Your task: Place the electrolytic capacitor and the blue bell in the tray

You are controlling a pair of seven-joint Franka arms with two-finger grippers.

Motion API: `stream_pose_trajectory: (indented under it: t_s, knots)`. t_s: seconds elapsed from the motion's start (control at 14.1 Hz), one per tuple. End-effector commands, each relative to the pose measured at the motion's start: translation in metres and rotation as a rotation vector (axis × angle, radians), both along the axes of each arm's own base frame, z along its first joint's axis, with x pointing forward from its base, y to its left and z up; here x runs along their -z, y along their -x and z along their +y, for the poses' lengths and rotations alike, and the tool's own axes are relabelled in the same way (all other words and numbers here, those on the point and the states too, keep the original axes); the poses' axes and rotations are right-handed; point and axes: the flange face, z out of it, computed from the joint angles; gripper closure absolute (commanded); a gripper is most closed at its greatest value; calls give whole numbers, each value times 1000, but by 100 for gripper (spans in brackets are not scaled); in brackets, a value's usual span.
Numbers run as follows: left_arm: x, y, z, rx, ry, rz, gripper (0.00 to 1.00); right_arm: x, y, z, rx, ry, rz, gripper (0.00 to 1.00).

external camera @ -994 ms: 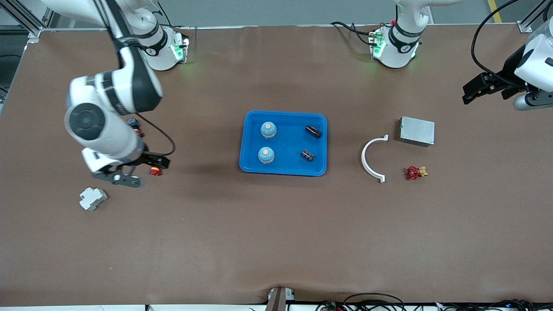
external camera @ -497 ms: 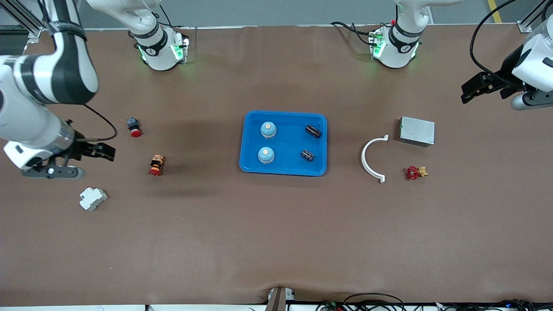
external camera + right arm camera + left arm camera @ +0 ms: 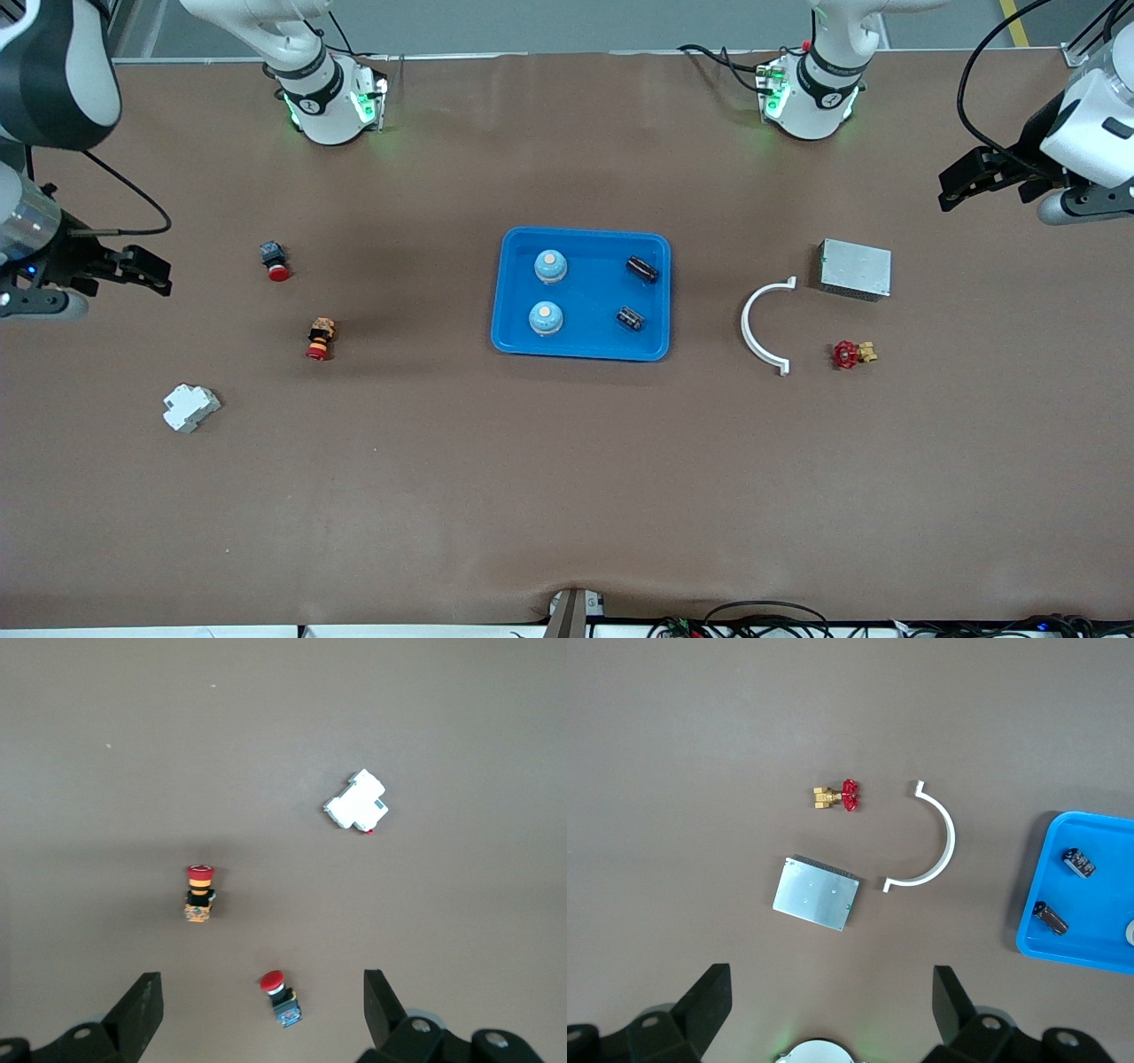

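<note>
Black fingers of the right gripper [image 3: 133, 266] stand spread and empty, up at the right arm's end of the table. We note that a second ago this gripper hung low over the orange-and-red push button [image 3: 320, 339]; it has since swung clear of it, and the button now shows in full. From its wrist view we see that button, the blue-based red push button [image 3: 279, 997] and the white breaker block [image 3: 356, 804], all apart on the brown mat [image 3: 443, 478].

Left gripper [image 3: 979, 177]: jaws wide, nothing between them, over the left arm's end of the table; it has barely shifted and the arm waits.

Toward the middle, the tray [image 3: 580, 346] holds two blue bells [image 3: 549, 266] [image 3: 546, 318] on the side toward the right arm and two capacitors [image 3: 642, 268] [image 3: 630, 318] on the side toward the left arm, unchanged. The white half-ring clamp [image 3: 760, 323], grey metal box [image 3: 855, 268] and red-handled valve [image 3: 850, 354] lie where they lay.
</note>
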Motion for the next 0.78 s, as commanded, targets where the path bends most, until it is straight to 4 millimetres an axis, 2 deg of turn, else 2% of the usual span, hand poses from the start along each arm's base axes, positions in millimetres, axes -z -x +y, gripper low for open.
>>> stream_pose_trajectory:
  t_s: [0.0,0.21,0.35,0.5,0.71]
  knots:
    - [-2,3,-4,0,7,7,0,-28,17,-6,28,-66,3,0]
    - [-1,7,-7,0,5,27,0,-61,24,-6,32,-68,24,0]
    - [-1,11,-20,-1,-1,29,0,-68,26,-6,33,-68,30,0]
    - [-4,12,-19,-1,-1,25,0,-84,34,-6,34,-68,1,0]
    - [-7,10,-14,11,8,11,0,-93,35,-1,25,-67,-14,0]
